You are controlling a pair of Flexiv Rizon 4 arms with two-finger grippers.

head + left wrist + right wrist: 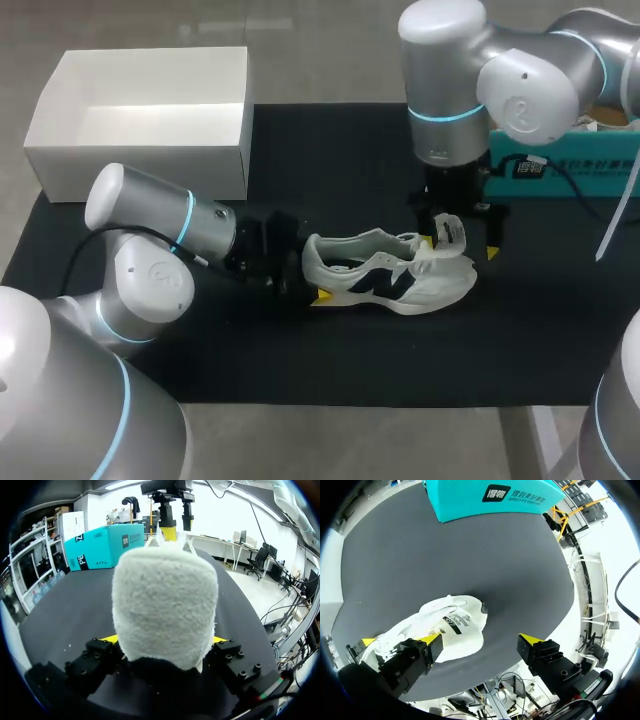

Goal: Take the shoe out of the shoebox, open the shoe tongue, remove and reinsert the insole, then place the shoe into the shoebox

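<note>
Left pincer [165,640] clamped on shoe [165,597] heel.

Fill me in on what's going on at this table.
The white shoe is out on the black mat, and the white shoebox behind it is empty. The left gripper clamps the shoe's heel. The right gripper hangs open over the shoe's front half, one finger beside a raised white flap. I cannot tell whether the flap is the tongue or the insole.
</note>
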